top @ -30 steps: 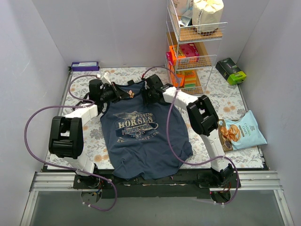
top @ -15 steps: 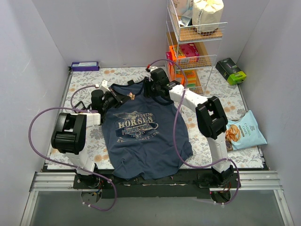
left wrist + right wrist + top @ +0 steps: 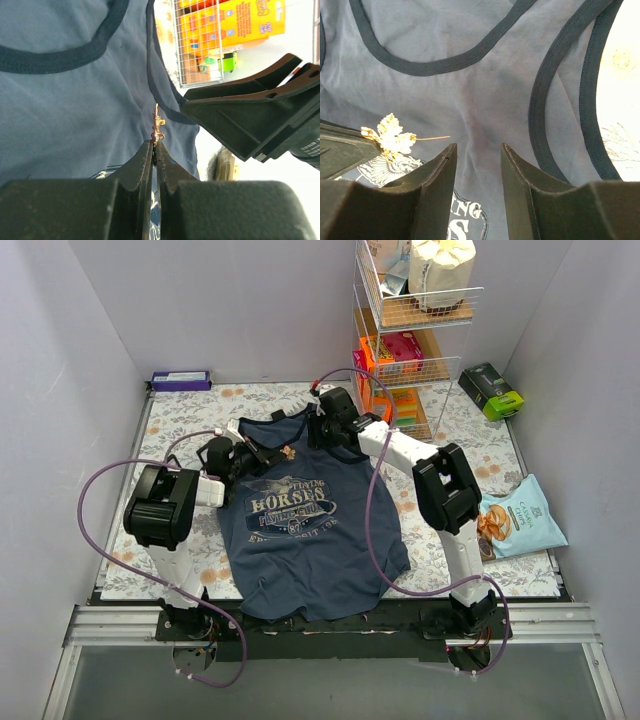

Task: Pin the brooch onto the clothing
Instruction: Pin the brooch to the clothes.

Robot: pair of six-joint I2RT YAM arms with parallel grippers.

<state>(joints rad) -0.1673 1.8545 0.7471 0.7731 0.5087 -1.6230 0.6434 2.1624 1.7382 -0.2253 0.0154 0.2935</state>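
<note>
carrying the brooch (image 3: 390, 137) in from the neckline, the left gripper (image 3: 154, 147) has slid a little further over the upper chest of the clothing (image 3: 310, 550) in the last second. its jaws are clenched on the gold leaf, with the pin pointing out toward the right gripper (image 3: 477, 150). that gripper has shifted up toward the neckline and hangs there with its jaws apart and empty, close above the fabric. the clothing lies flat on the table (image 3: 180, 420), print up. the brooch looks not yet pinned; i judge the pin needs some fabric raised to meet it.
</note>
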